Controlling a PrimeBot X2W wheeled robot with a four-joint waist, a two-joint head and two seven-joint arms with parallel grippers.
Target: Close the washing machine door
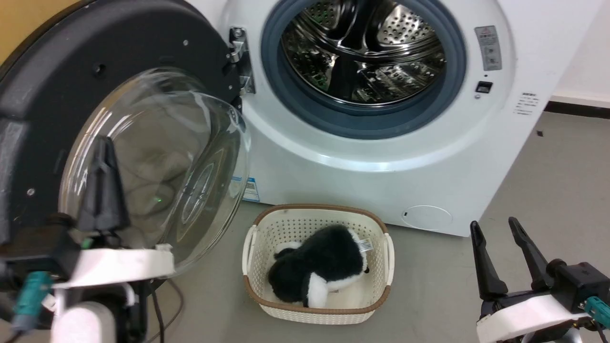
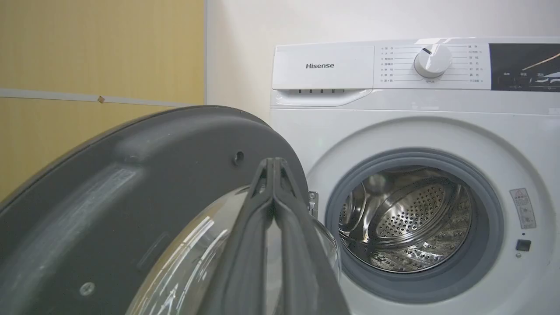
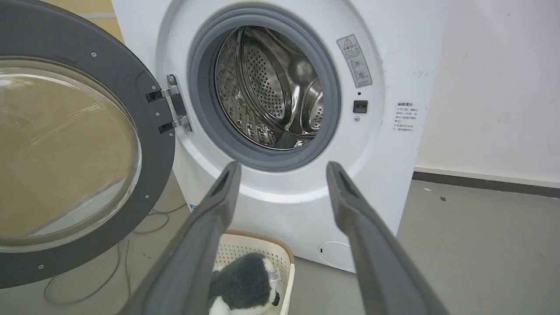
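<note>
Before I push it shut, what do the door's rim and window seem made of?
Washing machine door: the rim looks matt dark plastic, dull and moulded, with screws. The window is clear and glossy, glass or hard plastic; highlights streak it.

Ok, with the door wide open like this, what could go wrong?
The left gripper, shut, is at the glass inner side of the washing machine door; pushing there could force it wider and strain the hinge. An arm following the swing might clip the basket in front of the washing machine.
</note>
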